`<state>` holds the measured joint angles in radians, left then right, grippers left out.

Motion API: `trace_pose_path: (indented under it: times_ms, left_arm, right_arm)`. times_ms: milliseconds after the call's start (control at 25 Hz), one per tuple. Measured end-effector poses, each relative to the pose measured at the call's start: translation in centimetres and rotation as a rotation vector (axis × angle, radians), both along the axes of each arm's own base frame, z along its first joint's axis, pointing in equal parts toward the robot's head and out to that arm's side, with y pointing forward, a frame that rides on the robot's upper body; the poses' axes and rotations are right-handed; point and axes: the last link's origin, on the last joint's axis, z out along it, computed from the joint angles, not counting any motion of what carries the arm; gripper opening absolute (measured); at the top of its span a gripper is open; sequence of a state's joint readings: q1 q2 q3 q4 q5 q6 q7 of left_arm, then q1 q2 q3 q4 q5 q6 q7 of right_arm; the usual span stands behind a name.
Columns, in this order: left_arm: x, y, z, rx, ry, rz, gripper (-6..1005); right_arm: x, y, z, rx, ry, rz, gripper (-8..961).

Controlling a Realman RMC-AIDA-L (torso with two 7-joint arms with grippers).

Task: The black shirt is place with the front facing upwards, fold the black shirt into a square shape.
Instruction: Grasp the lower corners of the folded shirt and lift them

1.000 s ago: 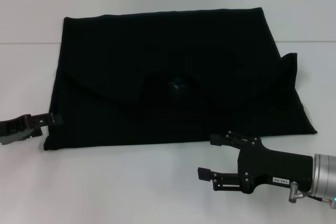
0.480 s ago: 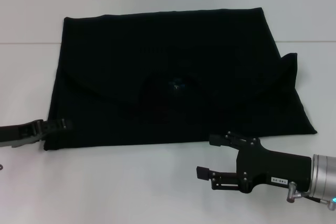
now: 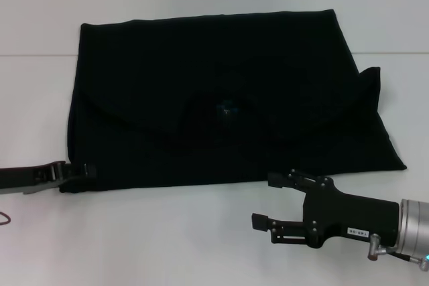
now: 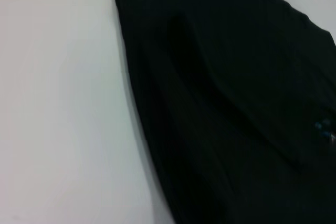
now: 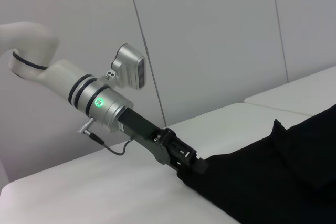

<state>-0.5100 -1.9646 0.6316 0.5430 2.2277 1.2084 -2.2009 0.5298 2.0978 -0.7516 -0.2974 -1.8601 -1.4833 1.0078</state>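
The black shirt [image 3: 221, 98] is seen spread flat on the white counter [image 3: 167, 239], already folded into a wide, roughly rectangular shape. Its cloth is plain and dark, with soft curved creases running across the middle. A small blue neck label [image 3: 226, 107] is visible near the centre of the cloth. One flap of cloth sticks out past the straight outline on the side toward the right arm. No lettering can be made out on the surface shown.

The left end effector [image 3: 79, 171] is held low over the counter at the shirt's near corner on the left arm's side, its tip touching or overlapping the cloth edge there. Whether its fingers are closed on the cloth cannot be told. In the right wrist view the same left end effector [image 5: 190, 167] is seen at the edge of the cloth, with a green light lit on the arm behind it. In the left wrist view only the shirt's edge and the bare counter beside it are shown.

The right end effector [image 3: 273, 201] is held above the bare counter just in front of the shirt's near edge, apart from the cloth. Its fingers are spread wide and nothing is gripped between them.

A thin dark cable [image 3: 5, 219] hangs in a loop from the left arm by its end effector.
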Motion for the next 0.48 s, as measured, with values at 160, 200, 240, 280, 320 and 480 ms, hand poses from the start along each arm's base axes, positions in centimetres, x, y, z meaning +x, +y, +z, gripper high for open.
trace_pose_path:
  times_ms: [160,200,240,280,320,480]
  left_arm:
    - [0.01,-0.12,-0.06,-0.006,0.000,-0.003,468]
    - [0.01,-0.12,-0.06,-0.006,0.000,-0.003,418]
    - [0.01,-0.13,-0.04,-0.007,0.000,-0.003,369]
    - [0.02,-0.13,0.01,-0.008,-0.001,-0.004,320]
    - [0.02,-0.13,0.01,-0.008,-0.001,-0.004,301]
    - [0.03,-0.18,0.10,-0.012,-0.002,-0.007,226]
  right_arm:
    - [0.12,-0.12,0.06,0.001,0.003,-0.004,912]
    - [0.15,-0.13,0.09,0.001,0.003,-0.005,910]
    - [0.16,-0.15,0.12,0.002,0.005,-0.005,908]
    - [0.18,-0.15,0.16,0.003,0.006,-0.006,906]
    - [0.19,-0.16,0.21,0.005,0.010,-0.007,904]
    - [0.40,-0.14,0.52,0.022,0.022,-0.024,896]
